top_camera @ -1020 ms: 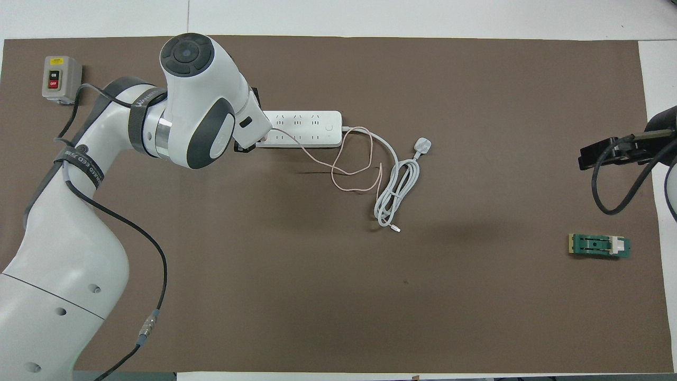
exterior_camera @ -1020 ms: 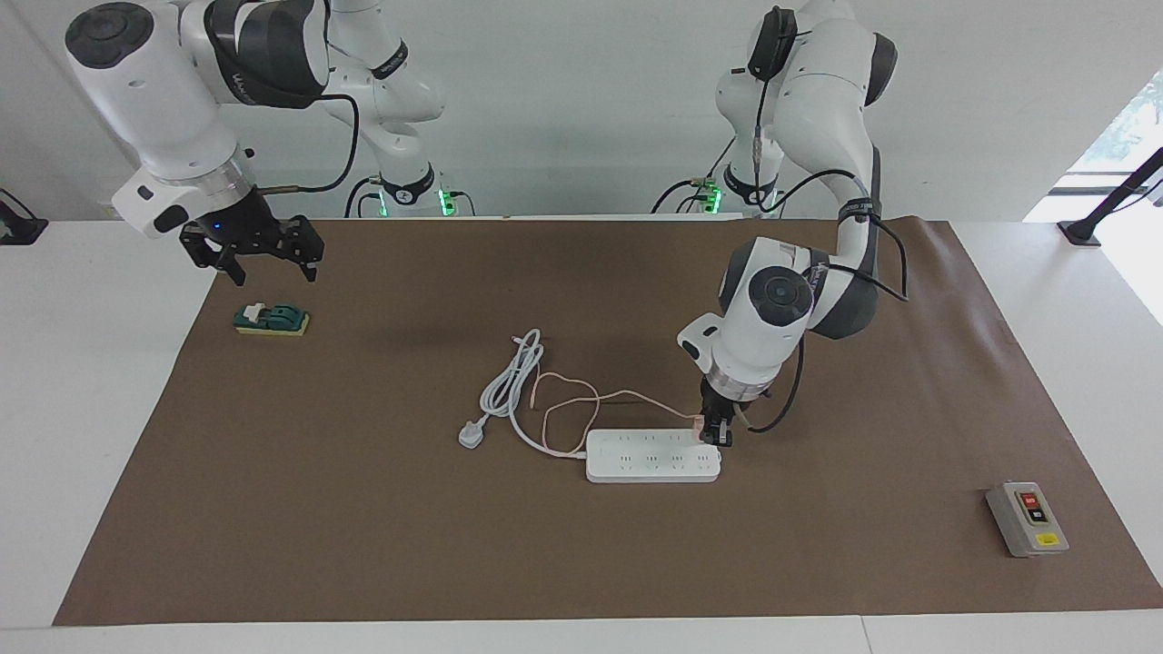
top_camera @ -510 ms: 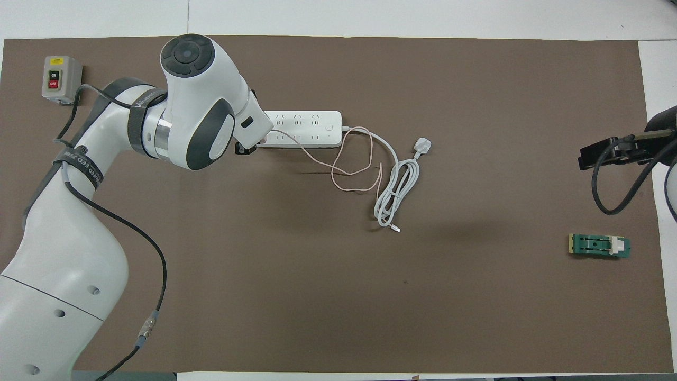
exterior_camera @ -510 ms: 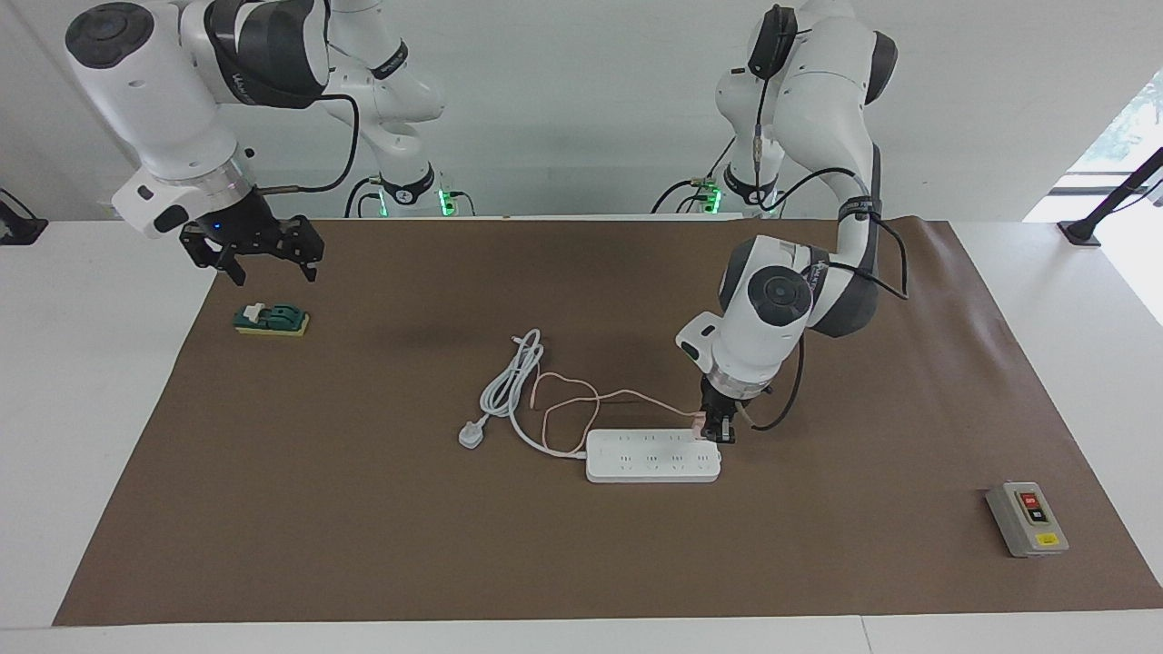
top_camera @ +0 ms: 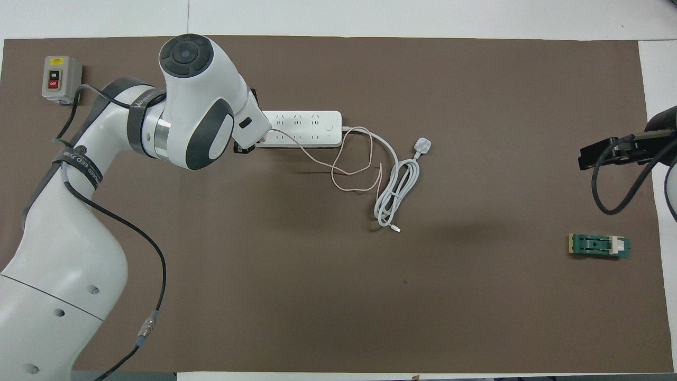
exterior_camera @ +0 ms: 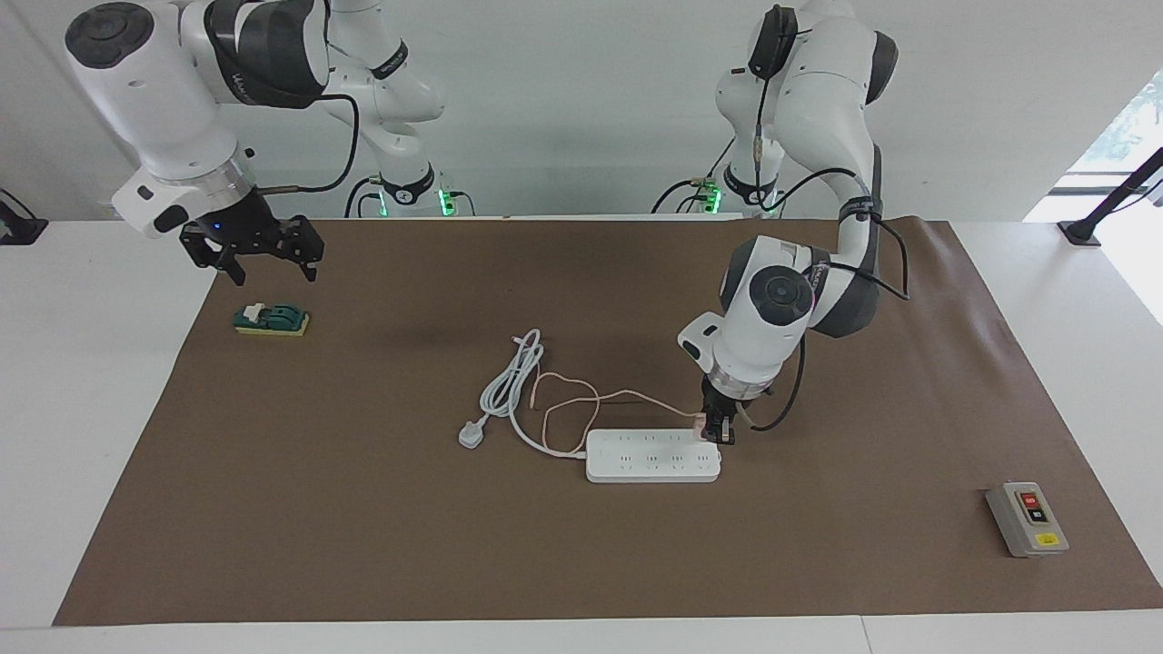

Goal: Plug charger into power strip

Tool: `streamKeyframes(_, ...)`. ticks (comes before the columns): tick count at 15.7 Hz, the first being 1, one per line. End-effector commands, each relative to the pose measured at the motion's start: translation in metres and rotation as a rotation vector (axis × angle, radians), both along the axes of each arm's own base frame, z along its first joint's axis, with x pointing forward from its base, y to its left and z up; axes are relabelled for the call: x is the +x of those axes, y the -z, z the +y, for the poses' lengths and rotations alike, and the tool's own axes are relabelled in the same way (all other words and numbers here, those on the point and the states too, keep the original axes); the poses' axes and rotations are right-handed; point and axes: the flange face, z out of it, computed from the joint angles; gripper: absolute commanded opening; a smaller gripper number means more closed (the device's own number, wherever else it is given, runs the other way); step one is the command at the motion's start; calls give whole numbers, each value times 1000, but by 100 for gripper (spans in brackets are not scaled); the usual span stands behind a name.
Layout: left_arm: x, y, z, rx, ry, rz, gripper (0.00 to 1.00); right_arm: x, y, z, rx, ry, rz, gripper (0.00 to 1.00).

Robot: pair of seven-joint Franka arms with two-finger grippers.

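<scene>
The left claw [exterior_camera: 719, 434], clamped on the pink charger [exterior_camera: 698, 421], hovers at the power strip's [exterior_camera: 652, 455] end, lower centre of the frame. Insertion looks underway; next, pressing straight down into the socket. The right claw [exterior_camera: 253, 250] waits wide open, upper left.

arms [exterior_camera: 790, 309]: white shells, dark grey joints
cables [top_camera: 153, 254]: black, strapped along links
bases: green lights seen
grippers [exterior_camera: 250, 245]: black

Even, bright indoor light fills both views, with daylight glare blowing out the window at the facing view's right edge. Shadows on the brown mat [exterior_camera: 363, 509] stay soft (a faint smudge mid-frame), and focus holds sharp throughout.
</scene>
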Motion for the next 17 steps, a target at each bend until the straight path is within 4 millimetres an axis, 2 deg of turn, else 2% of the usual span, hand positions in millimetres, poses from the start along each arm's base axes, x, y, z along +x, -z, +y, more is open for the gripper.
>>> streamKeyframes(1,-1,17,3,3,25,-12,0,-5,-3,-1,-14,-2,5,100)
streamKeyframes(7,-6,19,-7,-9,96,-14,0,-5,-3,-1,-14,-2,5,100)
streamKeyframes(17,-5,23,1,-24,79,-5,0,-5,-3,-1,-14,-2,5,100)
